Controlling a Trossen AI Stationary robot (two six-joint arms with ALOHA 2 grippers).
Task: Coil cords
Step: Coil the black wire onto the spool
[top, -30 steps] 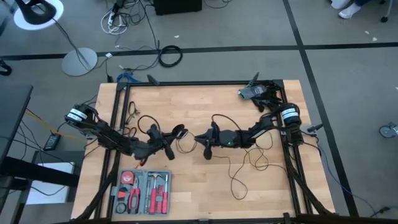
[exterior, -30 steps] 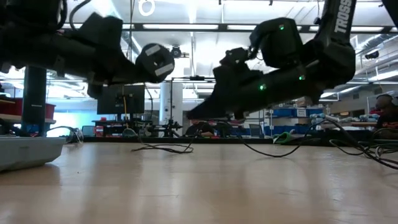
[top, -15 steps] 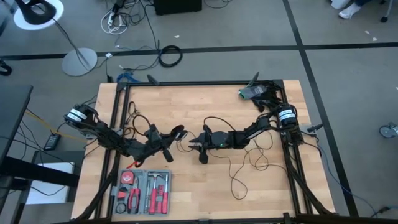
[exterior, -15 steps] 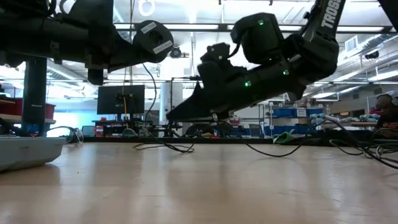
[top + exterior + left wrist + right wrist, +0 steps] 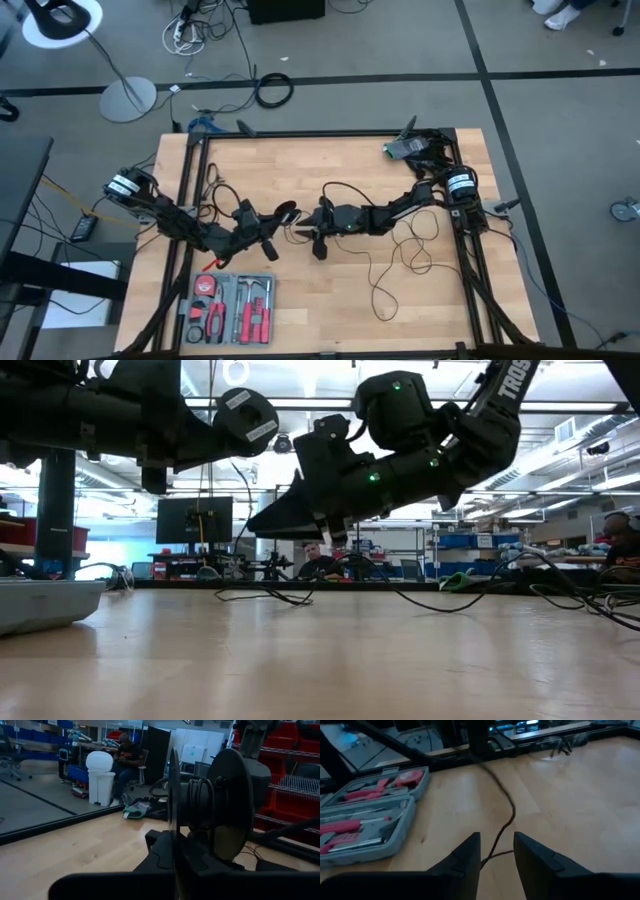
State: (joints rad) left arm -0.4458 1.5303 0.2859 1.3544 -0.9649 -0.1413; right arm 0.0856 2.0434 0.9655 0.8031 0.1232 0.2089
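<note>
The black cord lies in loose loops (image 5: pixel 412 250) on the wooden table (image 5: pixel 300 320), with a tail toward the near edge. It leads to a round black puck (image 5: pixel 286 211) with turns of cord wound between its two discs (image 5: pixel 197 800). My left gripper (image 5: pixel 275 222), left of the table's middle, is shut on that puck. My right gripper (image 5: pixel 303 230) hangs just right of the puck, above the table, fingers apart. A strand of the cord (image 5: pixel 507 815) runs from the table into the gap between them (image 5: pixel 496 845). My left gripper holds the puck (image 5: pixel 245 420) lifted clear of the table, its discs standing on edge with the wound cord between them. The gripper's own dark body hides where the fingers meet the puck. My right gripper has the strand between its fingers, but I cannot tell whether it touches.
An open grey tool case (image 5: pixel 232 305) with red-handled tools sits near the front left edge. A dark device (image 5: pixel 410 148) lies at the far right corner. Black frame rails (image 5: pixel 190 200) run along the table's sides. People sit in the room beyond the table.
My right gripper has moved toward the table's left, closer to the puck, and has risen a little. My left gripper has tipped upward, raising the puck.
</note>
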